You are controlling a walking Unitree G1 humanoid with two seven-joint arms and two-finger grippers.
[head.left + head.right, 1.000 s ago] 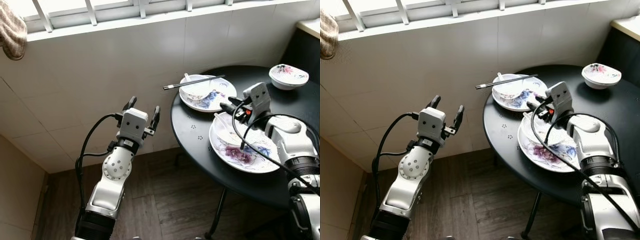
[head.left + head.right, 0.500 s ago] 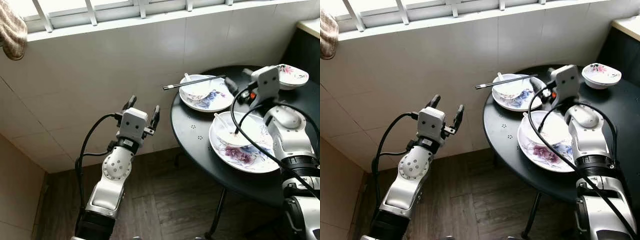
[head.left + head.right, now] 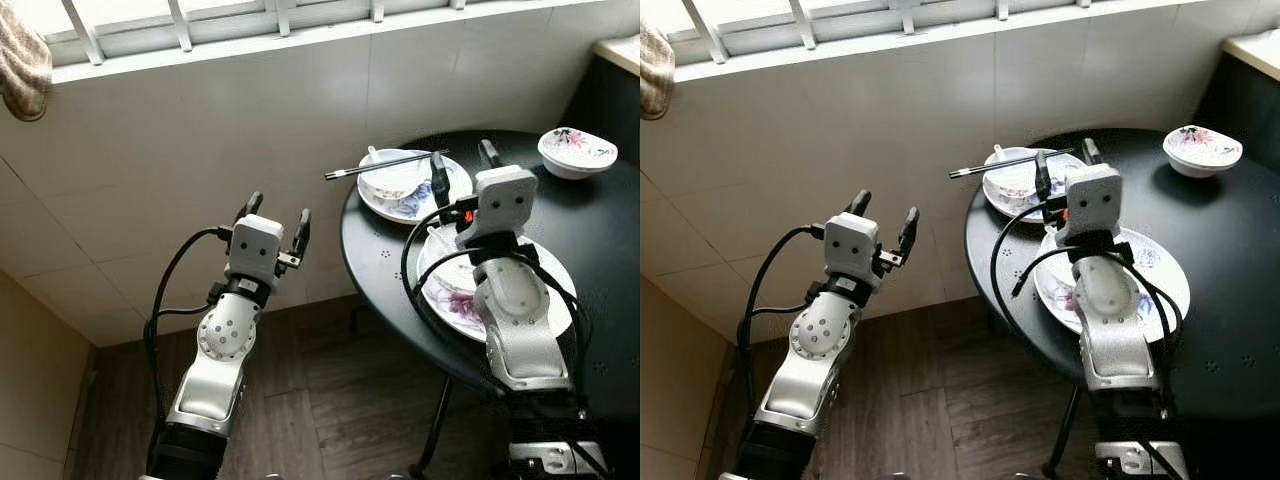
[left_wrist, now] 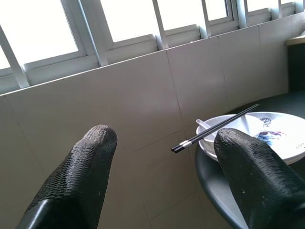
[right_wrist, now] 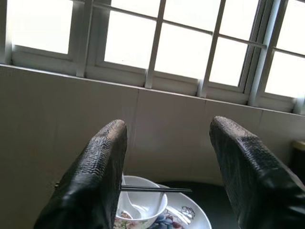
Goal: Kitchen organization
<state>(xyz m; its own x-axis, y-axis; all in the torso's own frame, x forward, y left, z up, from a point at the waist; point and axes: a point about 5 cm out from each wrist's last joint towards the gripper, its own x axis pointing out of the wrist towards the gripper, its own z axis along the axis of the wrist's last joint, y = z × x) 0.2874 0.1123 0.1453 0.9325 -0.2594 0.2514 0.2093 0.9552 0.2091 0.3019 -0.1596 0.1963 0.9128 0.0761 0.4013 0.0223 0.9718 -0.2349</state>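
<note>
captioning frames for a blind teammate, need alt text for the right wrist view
The open right gripper points at a tiled wall under a bright barred window. Below, between its two black fingers, a pair of black chopsticks lies across a white bowl holding a spoon, set on a floral plate.

A round black desk [image 3: 600,250] stands at 3 o'clock against a pale tiled wall [image 3: 200,130]. Bright white-framed windows [image 4: 119,24] run along 12 o'clock. Dark wood floor [image 3: 330,400] lies below; a cloth [image 3: 25,60] hangs at 10 o'clock.
</note>
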